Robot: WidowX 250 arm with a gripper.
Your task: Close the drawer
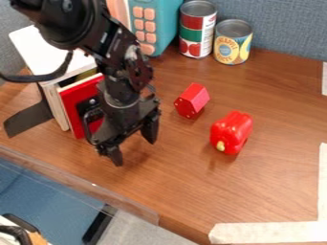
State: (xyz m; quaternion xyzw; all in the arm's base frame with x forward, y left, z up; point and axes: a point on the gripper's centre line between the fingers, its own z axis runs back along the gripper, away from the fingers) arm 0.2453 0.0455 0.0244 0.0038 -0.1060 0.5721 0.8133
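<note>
Just beside the red-fronted drawer (69, 103) – partly out of its white box-shaped cabinet (38, 45) – the black metal two-finger gripper (134, 146) hung spread wide over the brown wood-grain table (275, 182); a grey fabric partition (287, 28) stood beyond the drawer.

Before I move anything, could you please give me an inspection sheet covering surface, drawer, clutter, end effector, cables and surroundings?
Surface: brown tabletop, white tape at right and lower right.
Job's things: red-fronted drawer appears partly out of the white cabinet.
Clutter: red block, red toy pepper, tomato can, pineapple can, teal toy behind.
Grippers: end effector open, beside the drawer front; contact uncertain.
Cables: black cable loops left of the arm, above the cabinet.
Surroundings: blue-grey panel behind.
</note>
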